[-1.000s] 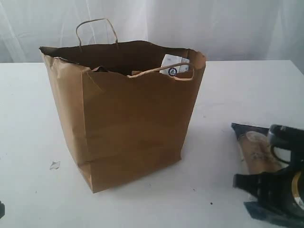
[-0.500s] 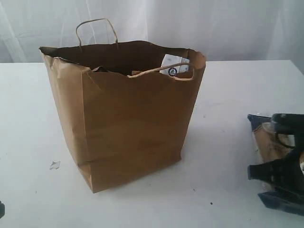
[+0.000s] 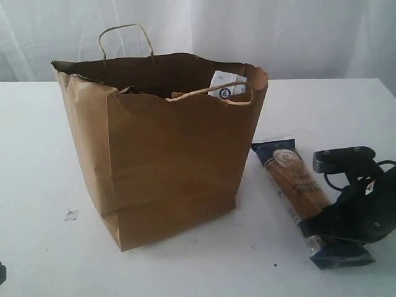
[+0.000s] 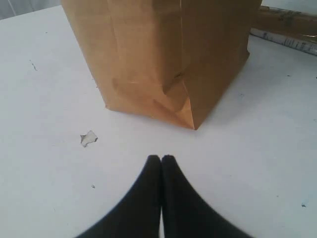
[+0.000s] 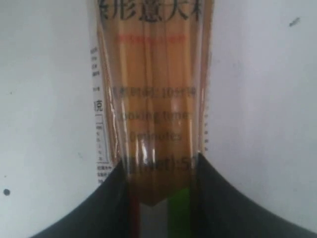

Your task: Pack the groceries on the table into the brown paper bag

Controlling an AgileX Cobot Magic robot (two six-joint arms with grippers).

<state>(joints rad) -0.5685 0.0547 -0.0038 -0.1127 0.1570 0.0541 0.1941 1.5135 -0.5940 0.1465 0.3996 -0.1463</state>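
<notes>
the brown paper bag [image 3: 167,148] stands upright and open on the white bench [image 3: 37,154], a little left of the middle in the exterior view. its far handle [image 3: 125,37] sticks up, while the near handle [image 3: 216,91] has flopped over the front rim. inside, against the right wall, the top of a small white and blue carton [image 3: 226,83] shows just above the rim; whatever else is in the bag is hidden by its walls. the spaghetti pack [image 3: 296,185] lies flat on the bench just to the right of the bag, apart from it. one dark end points toward the bag and the other dark end sits under the right arm. the right claw [image 5: 159,163] is clamped on the spaghetti pack near that end, one black finger pressed against each long side, and the wrapper pinches in between them. the left claw [image 4: 161,159] has its fingers together with nothing between them, low over the bare bench near the bag's front corner. a small scrap of paper [image 4: 88,138] lies on the bench between that claw and the bag.
</notes>
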